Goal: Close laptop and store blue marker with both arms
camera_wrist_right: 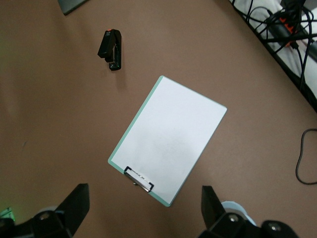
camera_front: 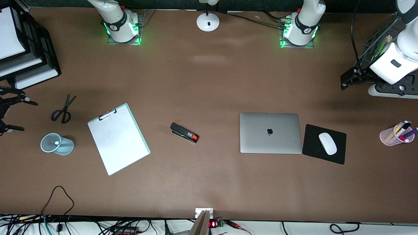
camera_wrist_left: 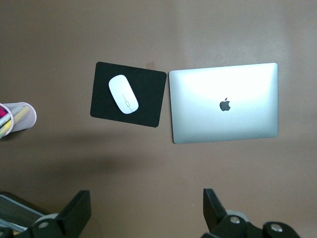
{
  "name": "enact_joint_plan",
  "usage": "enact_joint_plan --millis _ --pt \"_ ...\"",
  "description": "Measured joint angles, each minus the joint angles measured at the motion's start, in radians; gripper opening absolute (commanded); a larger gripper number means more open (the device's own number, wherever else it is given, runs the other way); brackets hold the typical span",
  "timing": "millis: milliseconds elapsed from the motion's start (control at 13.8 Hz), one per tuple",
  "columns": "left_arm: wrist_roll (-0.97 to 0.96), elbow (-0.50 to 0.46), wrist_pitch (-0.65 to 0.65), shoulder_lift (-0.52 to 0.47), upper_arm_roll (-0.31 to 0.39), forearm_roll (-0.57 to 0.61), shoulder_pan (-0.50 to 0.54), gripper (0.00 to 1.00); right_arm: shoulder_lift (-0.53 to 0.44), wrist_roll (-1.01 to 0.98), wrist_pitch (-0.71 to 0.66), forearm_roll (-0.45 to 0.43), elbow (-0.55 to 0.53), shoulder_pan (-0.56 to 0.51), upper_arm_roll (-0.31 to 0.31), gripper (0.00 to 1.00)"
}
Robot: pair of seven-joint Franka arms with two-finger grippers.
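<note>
The laptop (camera_front: 269,132) lies shut on the table, lid up with its dark apple logo; it also shows in the left wrist view (camera_wrist_left: 224,103). The blue marker (camera_front: 412,132) stands in a pink pen cup (camera_front: 388,137) at the left arm's end, among other pens. The cup's edge shows in the left wrist view (camera_wrist_left: 20,115). My left gripper (camera_front: 345,81) (camera_wrist_left: 147,210) is open and empty over bare table at that end. My right gripper (camera_front: 23,114) (camera_wrist_right: 143,208) is open and empty over the right arm's end, beside the scissors.
A black mouse pad (camera_front: 339,153) with a white mouse (camera_front: 327,143) lies beside the laptop. A stapler (camera_front: 184,133), a clipboard (camera_front: 118,138), scissors (camera_front: 62,110) and a pale blue mesh cup (camera_front: 57,144) lie toward the right arm's end. Black trays (camera_front: 39,49) stand at that corner.
</note>
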Motion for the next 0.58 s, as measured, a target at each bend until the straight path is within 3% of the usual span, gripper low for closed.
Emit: enact_joint_plan --millis 291,581 --pt "0.000 0.000 0.000 0.000 0.000 0.000 0.000 1.00 -0.046 0.285 -0.005 -0.107 -0.008 0.093 0.005 1.00" --pt "0.000 0.000 0.000 0.000 0.000 0.000 0.000 1.00 -0.101 0.618 -0.013 -0.186 -0.090 0.179 0.008 1.00"
